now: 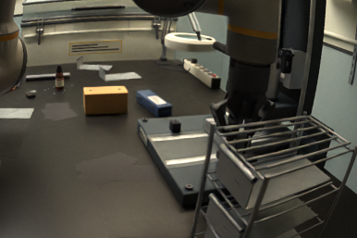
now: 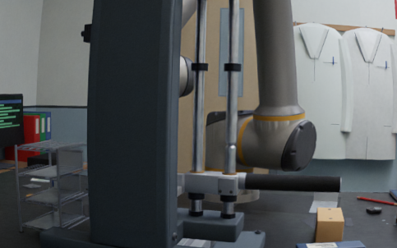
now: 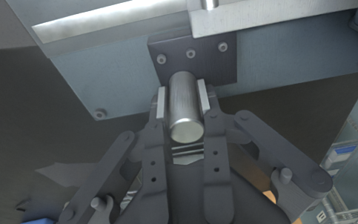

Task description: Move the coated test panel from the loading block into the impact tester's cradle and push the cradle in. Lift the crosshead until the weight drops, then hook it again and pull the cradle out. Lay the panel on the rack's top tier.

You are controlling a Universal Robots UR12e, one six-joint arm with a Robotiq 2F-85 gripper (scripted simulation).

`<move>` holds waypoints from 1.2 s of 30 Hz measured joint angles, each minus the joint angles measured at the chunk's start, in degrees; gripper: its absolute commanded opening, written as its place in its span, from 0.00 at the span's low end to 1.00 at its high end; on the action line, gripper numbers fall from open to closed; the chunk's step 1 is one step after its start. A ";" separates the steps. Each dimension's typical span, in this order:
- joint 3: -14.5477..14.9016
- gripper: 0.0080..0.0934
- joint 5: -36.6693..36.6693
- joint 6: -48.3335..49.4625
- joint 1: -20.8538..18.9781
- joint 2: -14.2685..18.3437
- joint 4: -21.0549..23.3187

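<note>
The coated test panel is hidden from every camera, and the cradle itself is mostly out of sight behind the arm and the rack. A short steel cradle handle [image 3: 185, 107] juts from a dark plate on the tester's blue base [image 1: 178, 152], and it is clamped in my gripper [image 3: 182, 102], which is closed around it low at the base's edge. The crosshead [image 2: 214, 183] sits low on its two guide rods, its black bar handle [image 2: 292, 183] pointing right. The wire rack [image 1: 273, 168] stands right beside the gripper.
The tester's tall grey column [image 2: 134, 123] fills the middle of the second side camera. On the bench lie a cardboard box [image 1: 105, 99], a blue case [image 1: 153, 103], a small bottle [image 1: 59, 77], a power strip [image 1: 202, 72] and a magnifier lamp [image 1: 189, 41].
</note>
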State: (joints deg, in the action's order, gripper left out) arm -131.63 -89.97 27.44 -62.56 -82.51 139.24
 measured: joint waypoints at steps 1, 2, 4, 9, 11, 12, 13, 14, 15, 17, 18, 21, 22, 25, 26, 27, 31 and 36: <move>-0.07 0.00 0.00 0.03 0.03 -0.06 0.01; -0.15 0.00 0.00 0.07 0.07 -0.12 0.03; -0.30 0.00 0.00 0.14 0.14 -0.25 0.04; -0.76 0.00 -0.05 0.37 0.37 -0.68 -0.08; -0.94 0.00 -0.04 0.45 0.46 -0.82 -0.06; -1.02 0.00 -0.04 0.49 0.49 -0.89 -0.03; -1.10 0.00 -0.04 0.53 0.53 -0.96 -0.01; -1.18 0.00 -0.03 0.56 0.57 -1.03 0.02; -1.27 0.00 -0.03 0.60 0.60 -1.09 0.04; -1.42 0.00 -0.02 0.67 0.67 -1.21 0.11; -1.49 0.00 -0.01 0.70 0.70 -1.27 0.14; -1.70 0.00 -0.01 0.79 0.80 -1.43 0.23; -1.77 0.00 -0.01 0.83 0.83 -1.49 0.25; -1.98 0.00 -0.01 0.93 0.93 -1.67 0.28; -2.05 0.00 -0.01 0.97 0.97 -1.73 0.28; -2.12 0.00 -0.01 1.00 1.00 -1.79 0.30; -2.41 0.00 -0.01 1.14 1.15 -2.05 0.33; -2.78 0.00 -0.01 1.33 1.33 -2.36 0.38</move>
State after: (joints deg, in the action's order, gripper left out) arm -134.40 -89.98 28.77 -61.24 -84.87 139.62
